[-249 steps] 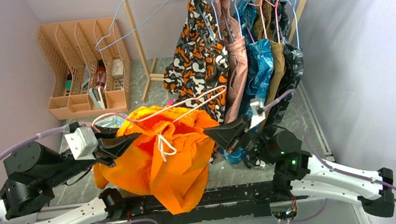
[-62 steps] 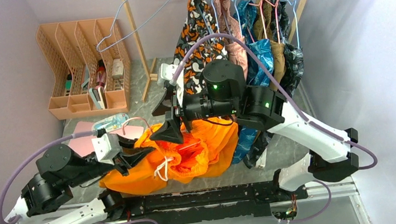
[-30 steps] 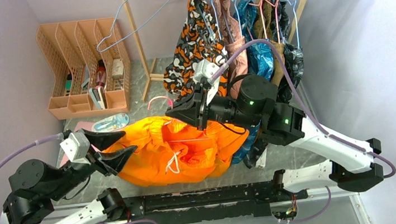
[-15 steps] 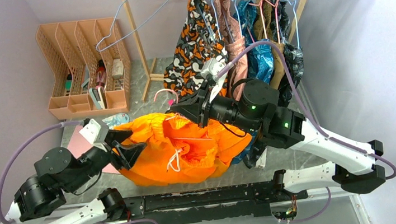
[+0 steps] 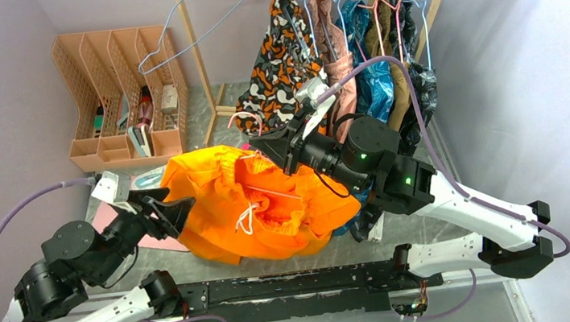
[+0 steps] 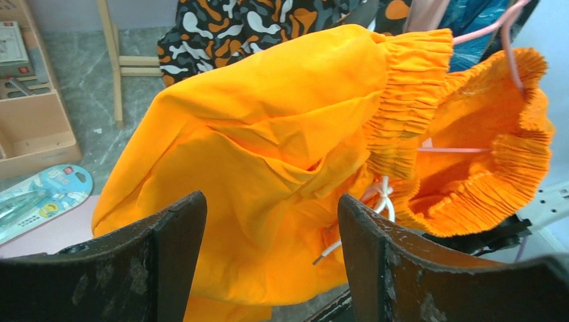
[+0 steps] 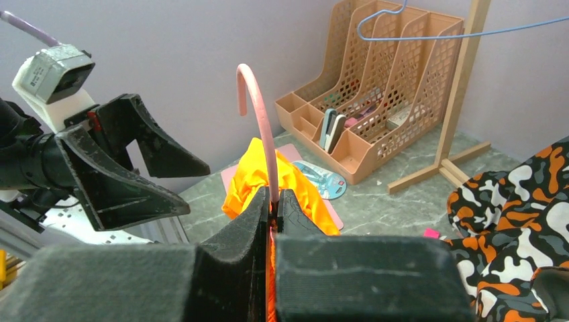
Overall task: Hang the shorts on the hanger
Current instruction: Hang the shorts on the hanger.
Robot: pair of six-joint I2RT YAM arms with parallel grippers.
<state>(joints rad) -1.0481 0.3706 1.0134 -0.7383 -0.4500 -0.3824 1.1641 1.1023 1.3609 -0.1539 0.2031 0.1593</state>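
**Figure. Left claw opened at the shorts' edge, with the garment borne on the hanger by the right arm.**

From left to right: the left gripper (image 5: 182,211) has its jaws spread wide with nothing between them, the tips just beside the left edge of the shorts (image 5: 246,206). A second ago it stood at the edge of the fabric and less widely spread. The shorts hang bunched above the near middle of the table (image 5: 203,113), waistband uppermost. The hanger (image 7: 258,127) runs its pink wire through the waist opening, and the bundle sits higher than a second ago. The right gripper (image 7: 274,201) is clamped on the hanger's neck, just below the hook. The shorts' weight now appears to rest on the hanger alone, so threading seems largely done, with evening out the fabric probably still to do.
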